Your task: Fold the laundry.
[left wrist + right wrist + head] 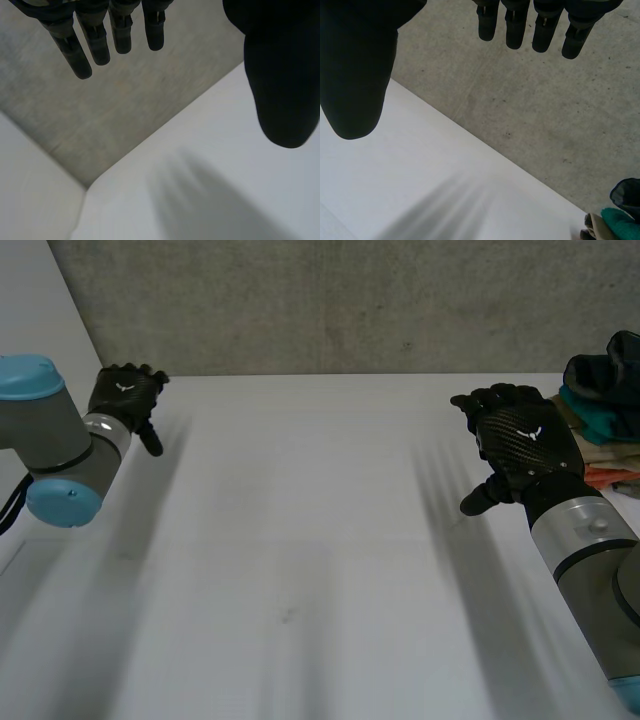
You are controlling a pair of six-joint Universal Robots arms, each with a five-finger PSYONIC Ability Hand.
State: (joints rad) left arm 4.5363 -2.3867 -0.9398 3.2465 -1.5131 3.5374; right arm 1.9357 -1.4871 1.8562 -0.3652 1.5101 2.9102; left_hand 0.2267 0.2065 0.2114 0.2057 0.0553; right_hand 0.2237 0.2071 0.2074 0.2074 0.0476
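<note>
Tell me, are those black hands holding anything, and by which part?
Nothing is held. The left hand and the right hand are open above the table; the pile of clothes lies apart from both.

a white table (300, 570) is seen against a grey concrete floor (350, 300); a white panel (40, 310) is set alongside.

One left hand (125, 395), one right hand (522, 445), one table (300, 540), one laundry pile (605, 410)

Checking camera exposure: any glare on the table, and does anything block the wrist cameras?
Head view: table evenly lit, no glare. Left wrist view: the left robot hand hides part of the table. Right wrist view: the right robot hand does likewise.
</note>
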